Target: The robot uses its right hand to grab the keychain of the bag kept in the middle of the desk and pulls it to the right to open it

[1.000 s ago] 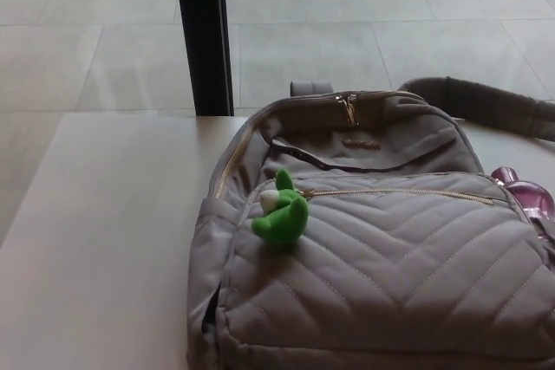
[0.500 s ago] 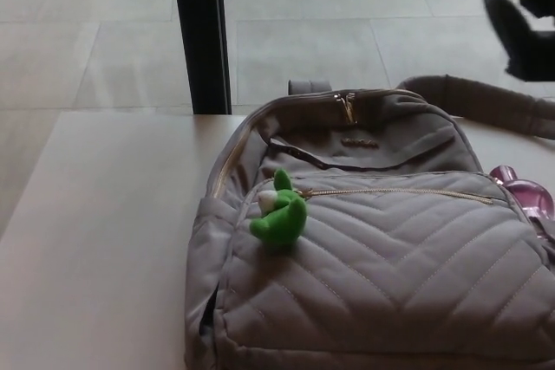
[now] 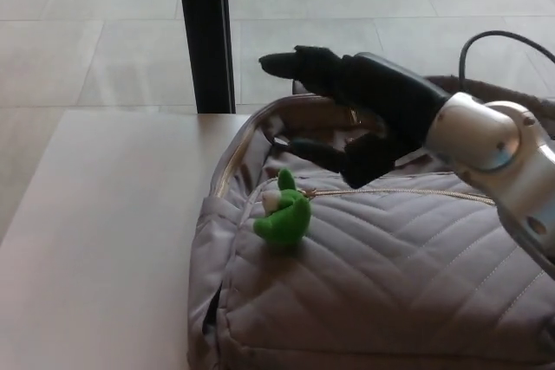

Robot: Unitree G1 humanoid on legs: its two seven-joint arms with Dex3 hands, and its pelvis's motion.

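A grey quilted backpack (image 3: 381,283) lies flat on the desk, its front pocket facing up. A green plush keychain (image 3: 284,211) hangs on the pocket's gold zipper (image 3: 399,191) at the zipper's left end. My right hand (image 3: 355,110) reaches in from the right and hovers above the top of the bag, up and to the right of the keychain. Its fingers are spread apart, thumb below, and it holds nothing. My left hand does not show.
The beige desk (image 3: 95,240) stretches to the left of the bag. A black vertical post (image 3: 205,32) stands behind the desk's far edge. Tiled floor lies beyond. A black cable (image 3: 486,41) loops over my right wrist.
My right hand has come in from the upper right and now hovers over the bag's top, near the keychain. The bag and keychain have not moved.
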